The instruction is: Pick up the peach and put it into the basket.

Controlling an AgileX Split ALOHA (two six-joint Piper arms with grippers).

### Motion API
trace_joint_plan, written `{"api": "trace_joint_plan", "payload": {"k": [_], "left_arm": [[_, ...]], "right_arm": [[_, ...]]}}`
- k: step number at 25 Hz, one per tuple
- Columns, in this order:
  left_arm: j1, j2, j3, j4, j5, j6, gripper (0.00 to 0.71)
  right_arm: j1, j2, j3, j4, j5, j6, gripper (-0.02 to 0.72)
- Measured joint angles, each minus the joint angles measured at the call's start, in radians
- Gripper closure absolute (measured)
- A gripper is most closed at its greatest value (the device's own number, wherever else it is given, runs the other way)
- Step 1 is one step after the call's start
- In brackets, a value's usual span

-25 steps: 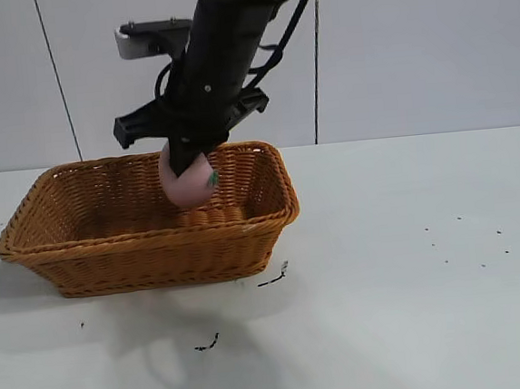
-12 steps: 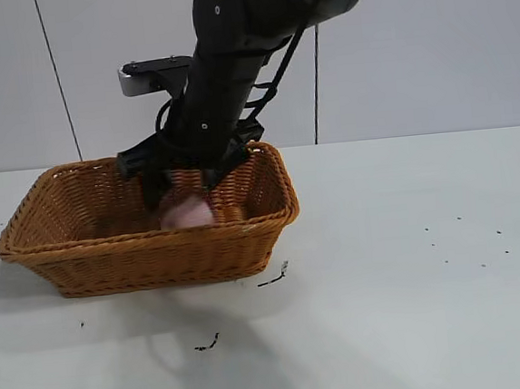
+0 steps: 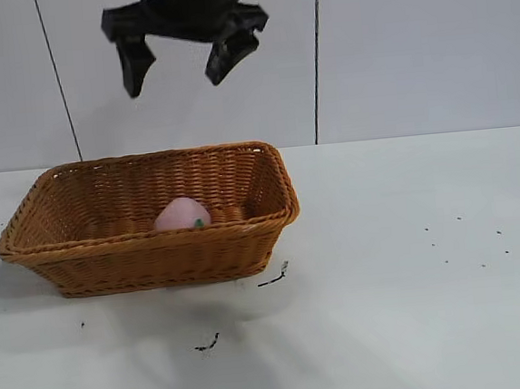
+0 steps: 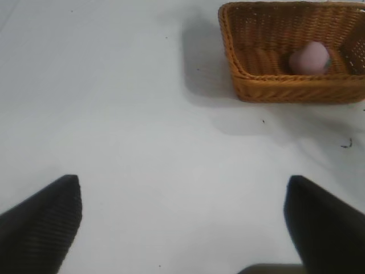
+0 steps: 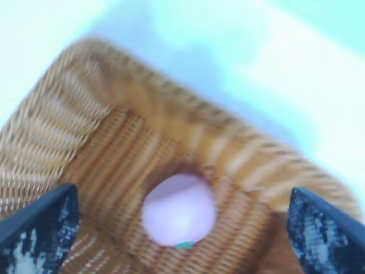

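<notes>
The pale-pink peach (image 3: 181, 214) lies on the floor of the orange-brown wicker basket (image 3: 156, 258), right of its middle, green mark facing the front. My right gripper (image 3: 174, 79) hangs open and empty high above the basket, well clear of the peach. In the right wrist view the peach (image 5: 178, 210) shows straight below between the spread fingers (image 5: 43, 225), inside the basket (image 5: 51, 131). My left gripper (image 4: 182, 185) is open and empty over bare table, far from the basket (image 4: 285, 91) and the peach (image 4: 308, 57); it does not show in the exterior view.
The basket stands on a white table (image 3: 416, 308) at the left. Small black scraps (image 3: 274, 277) lie on the table in front of the basket and a few specks (image 3: 469, 240) lie to the right. A grey panelled wall stands behind.
My right gripper let go of the peach inside the basket, opened and rose well above it. The peach now rests on the basket floor.
</notes>
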Motion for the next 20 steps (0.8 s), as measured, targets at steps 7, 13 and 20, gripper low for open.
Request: {"api": "trace_joint_plan", "payload": {"k": [7,13,20], "left_arm": [[0.0,0.0,0.0,0.0,0.0,0.0,0.017],[0.0,0.0,0.0,0.0,0.0,0.0,0.017],[0.0,0.0,0.0,0.0,0.0,0.0,0.017]], "right_arm": [[-0.214,0.0,0.0,-0.007,0.046,-0.011,0.015],[-0.311,0.0,0.0,-0.009,0.099,-0.011,0.01],[-0.324,-0.015,0.001,-0.012,0.099,-0.015,0.008]]}}
